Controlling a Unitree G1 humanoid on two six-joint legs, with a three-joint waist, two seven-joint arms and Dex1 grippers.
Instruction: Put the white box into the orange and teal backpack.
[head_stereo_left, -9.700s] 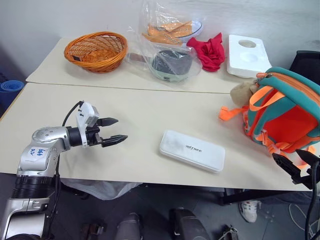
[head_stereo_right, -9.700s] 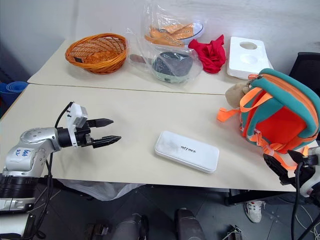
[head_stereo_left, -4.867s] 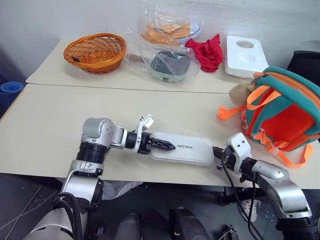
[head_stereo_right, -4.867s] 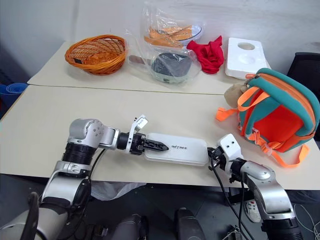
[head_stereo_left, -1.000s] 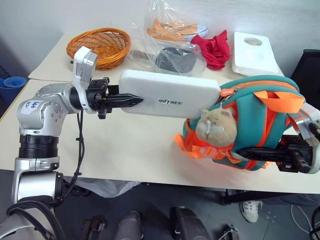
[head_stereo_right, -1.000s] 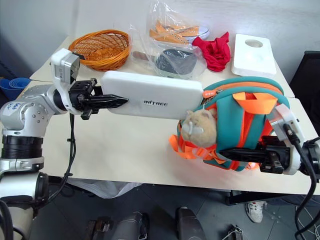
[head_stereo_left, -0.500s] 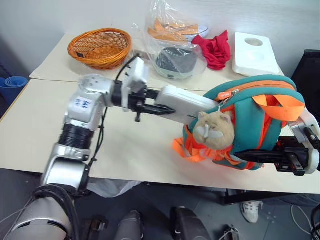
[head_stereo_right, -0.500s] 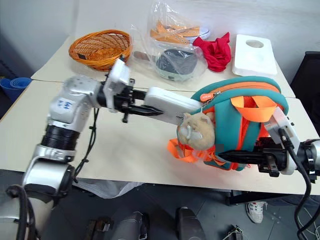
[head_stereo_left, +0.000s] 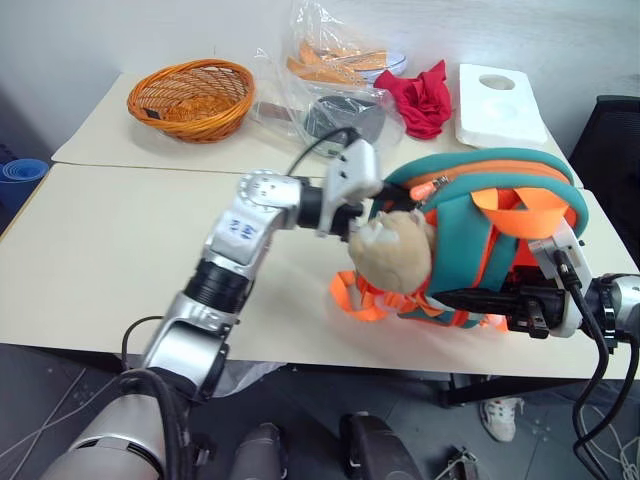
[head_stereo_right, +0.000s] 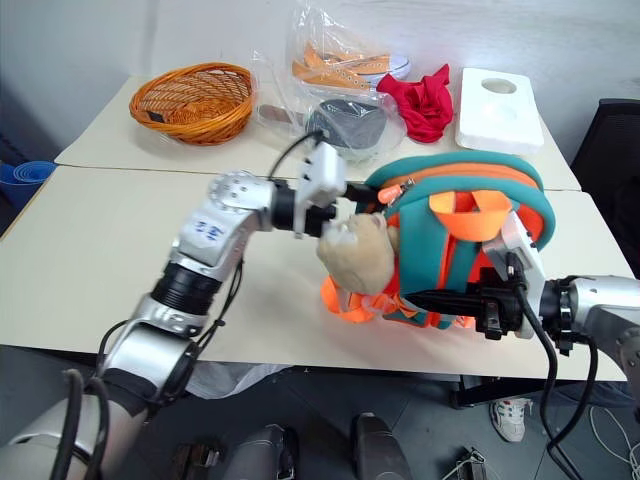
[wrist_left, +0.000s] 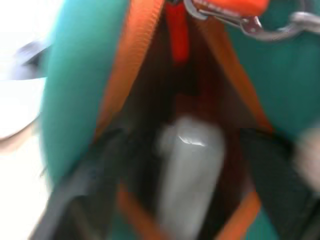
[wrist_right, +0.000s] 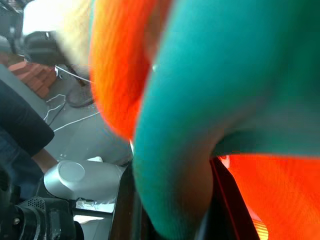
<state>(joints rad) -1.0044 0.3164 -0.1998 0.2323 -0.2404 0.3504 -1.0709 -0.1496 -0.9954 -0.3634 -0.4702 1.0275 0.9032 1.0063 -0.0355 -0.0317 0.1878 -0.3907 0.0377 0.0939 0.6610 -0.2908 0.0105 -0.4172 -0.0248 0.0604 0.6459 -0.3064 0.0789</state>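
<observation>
The orange and teal backpack (head_stereo_left: 500, 175) is held tilted just above the table, its zipped mouth facing left and its tan plush toy (head_stereo_left: 390, 250) hanging in front. My right gripper (head_stereo_left: 445, 296) reaches in from the right under the pack and is shut on its lower teal and orange fabric. My left arm comes from the left to the pack's mouth, behind the toy. In the left wrist view the white box (wrist_left: 187, 170) lies inside the opening, and my left gripper (wrist_left: 185, 137) stands open with its dark fingers (wrist_left: 260, 165) spread on either side of the box.
Along the back of the table (head_stereo_left: 100, 250) stand an orange wicker basket (head_stereo_left: 190, 95), clear plastic bags of items (head_stereo_left: 335, 85), a red cloth (head_stereo_left: 425, 95) and a white foam tray (head_stereo_left: 500, 100). A black chair (head_stereo_left: 615, 150) is at the far right.
My left arm has moved right and pushed the white box fully into the backpack, so it no longer sticks out. The left fingers have spread off the box. The right gripper still holds the pack.
</observation>
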